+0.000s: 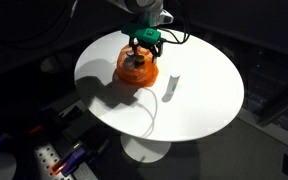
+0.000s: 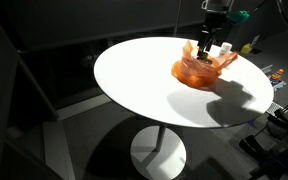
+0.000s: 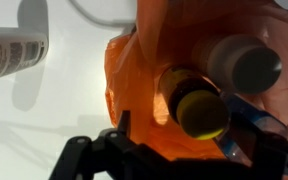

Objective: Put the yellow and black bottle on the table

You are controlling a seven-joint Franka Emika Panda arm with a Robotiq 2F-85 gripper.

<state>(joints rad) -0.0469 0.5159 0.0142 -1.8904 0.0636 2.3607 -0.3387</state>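
The yellow and black bottle (image 3: pixel 199 108), dark with a yellow cap, stands inside an orange plastic bag (image 3: pixel 134 80) on the round white table (image 1: pixel 194 115). A grey-capped bottle (image 3: pixel 246 65) sits next to it in the bag. My gripper (image 3: pixel 184 135) is open, lowered over the bag, with one finger on each side of the yellow cap. In both exterior views the gripper (image 1: pixel 142 45) (image 2: pixel 206 48) hangs right above the bag (image 1: pixel 139 72) (image 2: pixel 199 70). The bottle itself is partly hidden there.
A white bottle (image 3: pixel 12 55) with a printed label stands on the table beside the bag; it also shows in an exterior view (image 1: pixel 171 85). The table's edge (image 2: pixel 134 90) drops to a dark floor with cables and gear around it.
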